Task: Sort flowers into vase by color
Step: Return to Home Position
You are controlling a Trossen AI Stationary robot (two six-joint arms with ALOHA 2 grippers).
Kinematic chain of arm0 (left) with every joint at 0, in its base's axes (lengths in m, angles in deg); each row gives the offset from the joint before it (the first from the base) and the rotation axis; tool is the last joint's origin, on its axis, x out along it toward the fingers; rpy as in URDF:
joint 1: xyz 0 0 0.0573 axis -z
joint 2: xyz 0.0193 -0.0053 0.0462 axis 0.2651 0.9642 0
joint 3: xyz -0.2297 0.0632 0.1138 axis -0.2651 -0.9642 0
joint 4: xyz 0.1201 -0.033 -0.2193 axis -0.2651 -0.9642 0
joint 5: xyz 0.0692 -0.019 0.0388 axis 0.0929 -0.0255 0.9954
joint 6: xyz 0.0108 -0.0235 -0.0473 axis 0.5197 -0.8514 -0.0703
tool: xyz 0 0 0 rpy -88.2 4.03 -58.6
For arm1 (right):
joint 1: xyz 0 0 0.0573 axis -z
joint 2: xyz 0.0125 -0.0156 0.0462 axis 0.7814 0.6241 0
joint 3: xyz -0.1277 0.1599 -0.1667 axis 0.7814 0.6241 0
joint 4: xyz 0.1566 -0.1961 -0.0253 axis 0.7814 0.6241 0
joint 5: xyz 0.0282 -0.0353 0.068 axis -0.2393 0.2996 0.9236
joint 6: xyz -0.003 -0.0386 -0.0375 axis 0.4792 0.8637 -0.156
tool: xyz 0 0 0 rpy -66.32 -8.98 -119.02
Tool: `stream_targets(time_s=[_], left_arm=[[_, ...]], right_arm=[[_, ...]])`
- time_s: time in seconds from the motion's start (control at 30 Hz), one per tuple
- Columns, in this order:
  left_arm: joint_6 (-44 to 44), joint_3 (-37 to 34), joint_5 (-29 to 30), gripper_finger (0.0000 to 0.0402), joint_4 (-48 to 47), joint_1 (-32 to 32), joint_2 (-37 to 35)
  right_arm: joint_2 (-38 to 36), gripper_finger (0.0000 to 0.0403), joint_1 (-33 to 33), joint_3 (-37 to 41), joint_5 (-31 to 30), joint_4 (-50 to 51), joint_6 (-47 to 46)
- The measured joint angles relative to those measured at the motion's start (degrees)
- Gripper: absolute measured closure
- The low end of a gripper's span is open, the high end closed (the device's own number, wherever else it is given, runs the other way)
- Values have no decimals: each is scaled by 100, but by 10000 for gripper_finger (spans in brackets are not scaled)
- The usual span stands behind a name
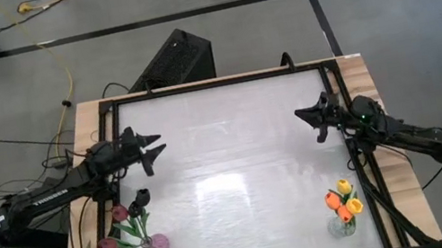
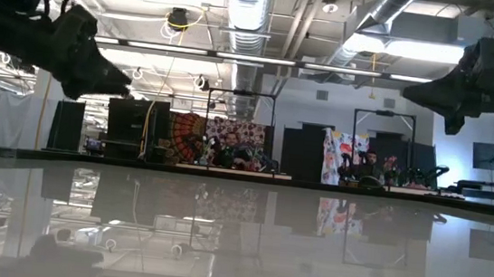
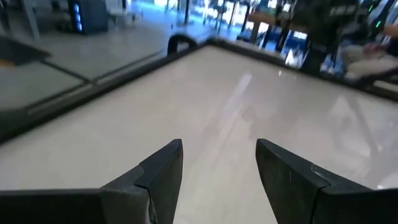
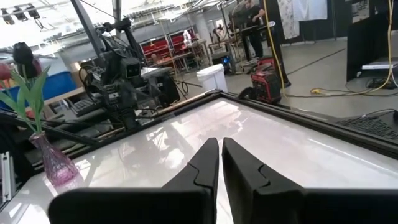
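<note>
Upright dark flowers (image 1: 133, 220) are found nearer the released left tool (image 1: 155, 146), bright flowers (image 1: 343, 196) nearer the clenched right tool (image 1: 302, 115).

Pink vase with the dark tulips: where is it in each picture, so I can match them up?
High view: pink vase, lower left on the table.
Low view: not discernible.
Left wrist view: not in it.
Right wrist view: pink vase, across the table, by its edge.
Shared landmark: black table frame.
</note>
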Motion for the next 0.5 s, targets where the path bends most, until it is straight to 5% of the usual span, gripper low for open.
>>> stream_targets(time_s=[0.5], left_arm=[[10, 24, -11, 210, -1357, -2, -3]], right_arm=[[0, 352, 2, 2, 17, 6, 0]])
